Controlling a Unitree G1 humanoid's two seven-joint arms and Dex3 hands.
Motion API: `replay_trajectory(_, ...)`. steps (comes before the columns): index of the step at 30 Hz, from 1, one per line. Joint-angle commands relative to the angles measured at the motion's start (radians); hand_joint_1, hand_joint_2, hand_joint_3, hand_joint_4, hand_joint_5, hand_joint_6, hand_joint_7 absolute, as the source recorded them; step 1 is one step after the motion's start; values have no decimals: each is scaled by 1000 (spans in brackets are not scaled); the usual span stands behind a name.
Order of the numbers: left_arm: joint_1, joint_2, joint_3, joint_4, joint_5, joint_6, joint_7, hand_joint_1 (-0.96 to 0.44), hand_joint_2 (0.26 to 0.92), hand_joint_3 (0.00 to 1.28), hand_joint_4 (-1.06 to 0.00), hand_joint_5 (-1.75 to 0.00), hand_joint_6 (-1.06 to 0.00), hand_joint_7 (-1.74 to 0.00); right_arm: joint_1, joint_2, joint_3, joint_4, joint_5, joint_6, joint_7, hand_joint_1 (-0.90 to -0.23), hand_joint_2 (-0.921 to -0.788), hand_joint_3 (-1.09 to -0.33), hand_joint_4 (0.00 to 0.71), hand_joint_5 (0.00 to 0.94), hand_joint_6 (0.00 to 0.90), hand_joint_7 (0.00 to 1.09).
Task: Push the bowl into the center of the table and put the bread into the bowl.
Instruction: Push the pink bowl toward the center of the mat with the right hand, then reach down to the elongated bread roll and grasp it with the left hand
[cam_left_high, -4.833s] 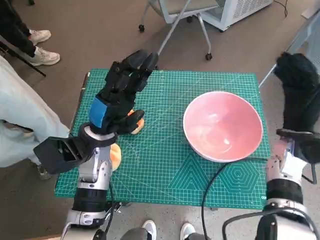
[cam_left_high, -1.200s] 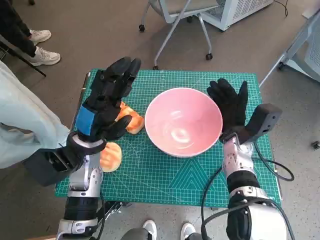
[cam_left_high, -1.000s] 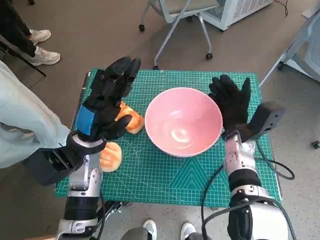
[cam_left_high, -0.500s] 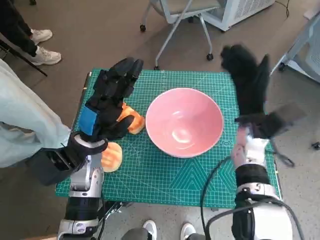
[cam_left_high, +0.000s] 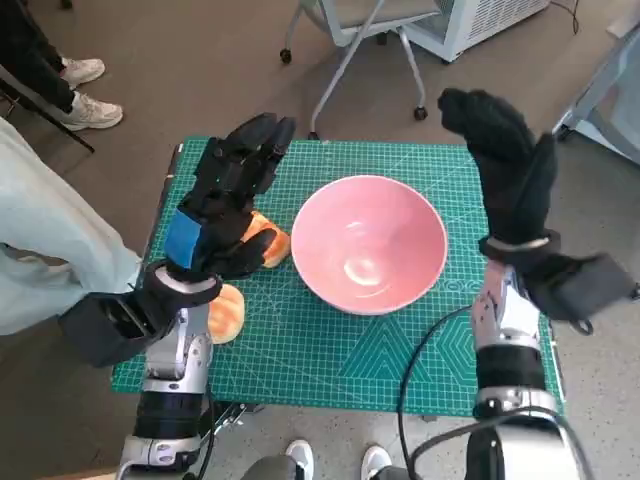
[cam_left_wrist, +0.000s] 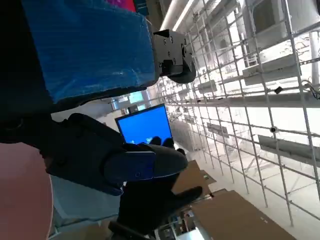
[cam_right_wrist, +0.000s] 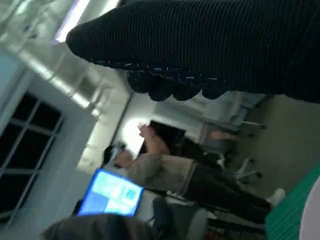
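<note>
The pink bowl (cam_left_high: 368, 242) stands near the middle of the green cutting mat (cam_left_high: 330, 360), empty. An orange-brown piece of bread (cam_left_high: 264, 240) lies just left of it, partly under my left hand (cam_left_high: 228, 195), which hovers above the mat with fingers spread and nothing in it. A second pale bread piece (cam_left_high: 226, 312) lies by my left wrist. My right hand (cam_left_high: 505, 170) is raised high to the right of the bowl, fingers apart, holding nothing. In the left wrist view only a sliver of the bowl's rim (cam_left_wrist: 25, 200) shows.
An office chair base (cam_left_high: 350, 50) stands beyond the table's far edge. A person's legs and shoes (cam_left_high: 70, 90) are at the left. A black cable (cam_left_high: 425, 350) runs over the mat's front right. In the right wrist view a person stands by a blue screen (cam_right_wrist: 112, 192).
The bowl has gone from the mat's right side to the middle. In the last second my right hand left the bowl's side and moved away; the left hand barely moved.
</note>
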Motion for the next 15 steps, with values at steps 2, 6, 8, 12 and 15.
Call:
replay_trajectory(2, -30, -5, -14, -7, 9, 18, 3, -630, 921, 449, -171, -12, 1, -556, 57, 16, 31, -69, 45, 30, 49, -693, -921, -766, 204, 11, 289, 146)
replay_trajectory(6, -42, -4, -21, -12, 21, 18, 8, -632, 921, 450, -173, -13, 1, -561, 65, 16, 41, -85, 56, 31, 64, -709, -921, -748, 201, 3, 162, 360)
replay_trajectory(8, -49, -1, -24, -14, 25, 17, 8, -634, 921, 450, -173, -13, 1, -563, 67, 15, 44, -86, 54, 27, 67, -714, -921, -744, 200, 2, 99, 467)
replay_trajectory(12, -64, 8, -23, -13, 24, 17, 1, -637, 921, 450, -174, -13, 1, -567, 70, 14, 50, -86, 43, 24, 63, -724, -921, -740, 199, 0, 40, 557)
replay_trajectory(15, -76, 15, -20, -5, 22, 12, -7, -636, 921, 450, -174, -13, 1, -569, 74, 12, 55, -89, 37, 30, 57, -730, -921, -738, 197, 0, 27, 573)
